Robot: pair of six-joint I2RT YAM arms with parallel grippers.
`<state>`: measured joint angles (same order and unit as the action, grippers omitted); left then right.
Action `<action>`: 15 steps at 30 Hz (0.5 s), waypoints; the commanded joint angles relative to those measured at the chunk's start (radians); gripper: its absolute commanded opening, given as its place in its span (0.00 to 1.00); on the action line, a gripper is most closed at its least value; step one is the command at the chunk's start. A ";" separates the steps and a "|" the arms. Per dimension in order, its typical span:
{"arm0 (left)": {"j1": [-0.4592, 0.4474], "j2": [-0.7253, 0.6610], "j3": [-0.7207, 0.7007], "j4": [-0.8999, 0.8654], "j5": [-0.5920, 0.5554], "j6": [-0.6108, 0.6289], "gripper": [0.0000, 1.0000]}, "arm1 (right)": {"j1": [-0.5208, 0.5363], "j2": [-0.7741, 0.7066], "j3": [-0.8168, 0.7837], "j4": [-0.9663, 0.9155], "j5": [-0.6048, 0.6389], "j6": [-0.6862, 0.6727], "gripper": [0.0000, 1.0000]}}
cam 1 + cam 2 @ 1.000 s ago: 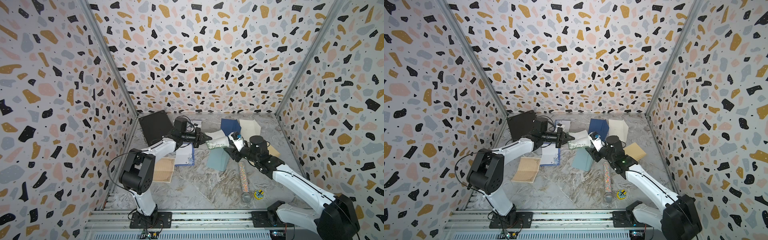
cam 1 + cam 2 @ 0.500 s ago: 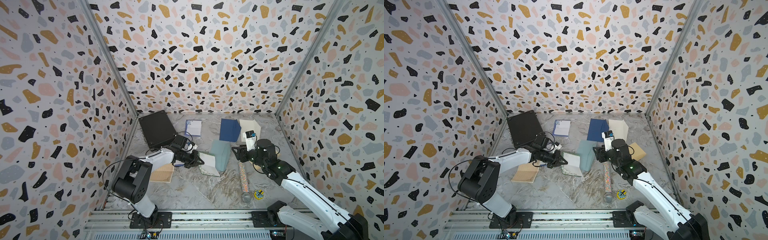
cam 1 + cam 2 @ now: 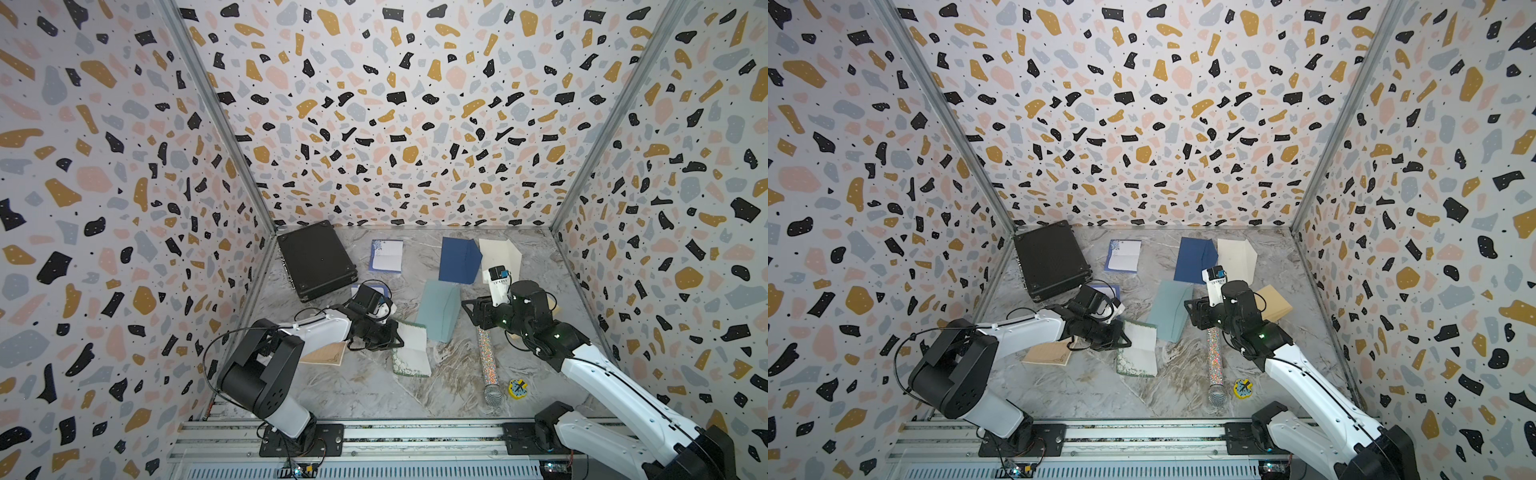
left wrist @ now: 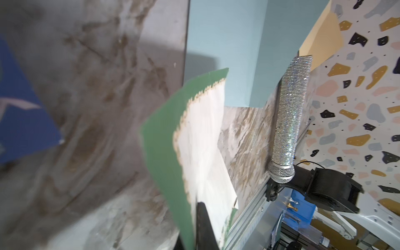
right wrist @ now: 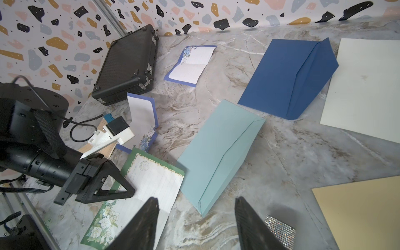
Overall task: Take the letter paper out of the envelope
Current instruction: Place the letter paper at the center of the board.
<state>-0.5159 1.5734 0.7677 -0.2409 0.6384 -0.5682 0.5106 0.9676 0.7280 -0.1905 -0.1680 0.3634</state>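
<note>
The left gripper point(image 3: 399, 344) is pinching the green-bordered lined letter paper point(image 3: 409, 361) just beside the pale teal envelope point(image 3: 436, 309); the right gripper point(image 5: 195, 199) is hovering spread, empty. Laying it flat before releasing is looking wisest.

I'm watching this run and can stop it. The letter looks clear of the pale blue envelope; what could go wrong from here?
The left fingers pinch the letter by one edge while the rest sags onto the table, so dragging could crease it. Its corner lies right beside the envelope and might shove it. The open right fingers hang near the microphone; a low sweep could roll it.
</note>
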 commanded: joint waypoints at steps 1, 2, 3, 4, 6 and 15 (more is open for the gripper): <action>-0.014 -0.027 -0.031 -0.050 -0.095 0.041 0.00 | 0.000 -0.007 -0.008 -0.025 -0.015 0.017 0.60; -0.017 -0.030 -0.033 -0.062 -0.114 0.046 0.00 | 0.000 -0.007 -0.008 -0.028 -0.022 0.024 0.60; -0.020 -0.031 -0.036 -0.072 -0.136 0.052 0.00 | 0.000 -0.006 -0.010 -0.029 -0.040 0.034 0.60; -0.022 -0.033 -0.039 -0.075 -0.150 0.054 0.00 | 0.001 -0.005 -0.017 -0.019 -0.077 0.040 0.61; -0.025 -0.034 -0.039 -0.080 -0.173 0.057 0.00 | 0.000 -0.004 -0.025 -0.003 -0.150 0.062 0.61; -0.056 -0.049 -0.071 -0.103 -0.225 0.043 0.00 | 0.000 -0.017 0.022 -0.207 -0.265 0.104 0.61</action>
<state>-0.5598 1.5555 0.7227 -0.3183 0.4488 -0.5346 0.5106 0.9741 0.7063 -0.2909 -0.3851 0.4534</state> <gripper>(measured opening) 0.047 0.605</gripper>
